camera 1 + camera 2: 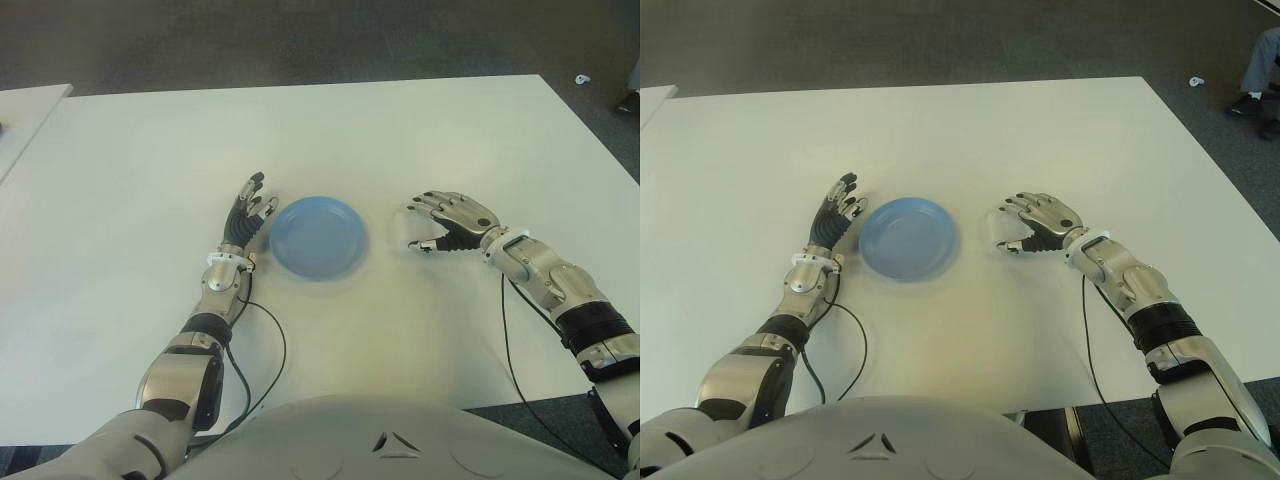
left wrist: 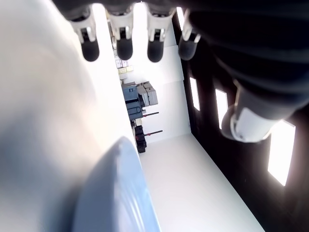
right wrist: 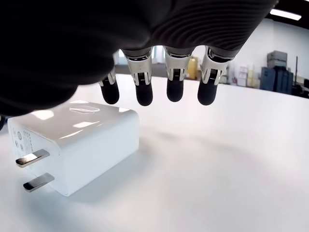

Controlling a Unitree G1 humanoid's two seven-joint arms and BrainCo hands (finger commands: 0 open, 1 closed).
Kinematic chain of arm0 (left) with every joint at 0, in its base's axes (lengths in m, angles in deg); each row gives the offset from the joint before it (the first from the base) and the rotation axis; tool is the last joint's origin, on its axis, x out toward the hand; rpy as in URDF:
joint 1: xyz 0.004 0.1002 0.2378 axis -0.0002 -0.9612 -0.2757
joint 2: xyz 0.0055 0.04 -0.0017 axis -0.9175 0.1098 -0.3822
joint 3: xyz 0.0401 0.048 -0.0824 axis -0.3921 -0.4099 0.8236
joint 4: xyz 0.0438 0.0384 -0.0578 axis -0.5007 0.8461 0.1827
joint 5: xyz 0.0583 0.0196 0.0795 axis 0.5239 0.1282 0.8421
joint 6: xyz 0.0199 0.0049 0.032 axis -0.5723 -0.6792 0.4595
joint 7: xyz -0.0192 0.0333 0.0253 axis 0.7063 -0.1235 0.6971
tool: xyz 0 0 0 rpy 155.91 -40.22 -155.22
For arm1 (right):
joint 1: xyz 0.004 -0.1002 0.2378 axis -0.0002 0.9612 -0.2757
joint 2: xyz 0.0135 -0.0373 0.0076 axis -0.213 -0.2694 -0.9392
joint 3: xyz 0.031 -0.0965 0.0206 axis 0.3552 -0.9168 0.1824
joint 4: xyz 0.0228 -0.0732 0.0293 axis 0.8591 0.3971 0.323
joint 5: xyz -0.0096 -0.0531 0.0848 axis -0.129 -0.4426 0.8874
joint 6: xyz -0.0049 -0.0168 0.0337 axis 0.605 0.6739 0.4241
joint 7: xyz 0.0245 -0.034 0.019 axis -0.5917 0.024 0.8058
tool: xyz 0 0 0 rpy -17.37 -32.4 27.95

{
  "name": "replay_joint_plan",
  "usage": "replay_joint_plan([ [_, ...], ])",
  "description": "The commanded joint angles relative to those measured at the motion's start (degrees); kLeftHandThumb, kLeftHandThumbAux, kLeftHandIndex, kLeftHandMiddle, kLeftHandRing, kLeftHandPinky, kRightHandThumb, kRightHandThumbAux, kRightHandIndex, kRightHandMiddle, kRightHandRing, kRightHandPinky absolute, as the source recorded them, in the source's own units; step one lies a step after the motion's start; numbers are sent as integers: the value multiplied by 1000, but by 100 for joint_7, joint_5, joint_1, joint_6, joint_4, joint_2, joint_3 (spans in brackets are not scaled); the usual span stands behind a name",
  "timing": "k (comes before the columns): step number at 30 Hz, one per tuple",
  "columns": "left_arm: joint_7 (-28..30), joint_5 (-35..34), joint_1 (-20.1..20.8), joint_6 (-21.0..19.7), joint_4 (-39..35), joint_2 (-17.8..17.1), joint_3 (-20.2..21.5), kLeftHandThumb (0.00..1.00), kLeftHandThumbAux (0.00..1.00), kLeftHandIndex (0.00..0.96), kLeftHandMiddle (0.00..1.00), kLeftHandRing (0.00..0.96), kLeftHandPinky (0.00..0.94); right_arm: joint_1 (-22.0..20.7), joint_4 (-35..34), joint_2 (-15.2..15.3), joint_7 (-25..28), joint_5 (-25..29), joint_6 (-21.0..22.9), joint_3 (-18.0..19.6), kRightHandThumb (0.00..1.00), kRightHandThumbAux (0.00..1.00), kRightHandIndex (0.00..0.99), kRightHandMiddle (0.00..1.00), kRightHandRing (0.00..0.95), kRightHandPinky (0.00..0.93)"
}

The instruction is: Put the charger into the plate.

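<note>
A round blue plate (image 1: 318, 236) lies on the white table (image 1: 400, 130), between my hands, nearer the left one. The charger (image 3: 79, 145) is a white block with two metal prongs, lying flat on the table just right of the plate. My right hand (image 1: 422, 230) hovers over it, with the fingers (image 3: 175, 72) stretched above the block and apart from it, holding nothing. From the eye views the hand hides most of the charger. My left hand (image 1: 250, 208) shows beside the plate's left rim, fingers straight and holding nothing.
Black cables run from both wrists toward the table's front edge. A second white table (image 1: 25, 110) stands at the far left. A person's leg and shoe (image 1: 1258, 70) show on the dark floor at the far right.
</note>
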Motion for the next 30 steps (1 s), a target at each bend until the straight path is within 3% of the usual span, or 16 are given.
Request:
replay_joint_plan([
  [1, 81, 24, -723, -120, 336, 96, -14, 0, 518, 57, 81, 34, 9, 7, -62, 17, 99, -53, -1, -88, 302, 134, 0, 0, 0, 0],
  [30, 147, 21, -854, -29, 229, 75, -23, 0, 515, 64, 83, 28, 0, 94, 244, -145, -302, -276, 218, -324, 305, 137, 0, 0, 0, 0],
])
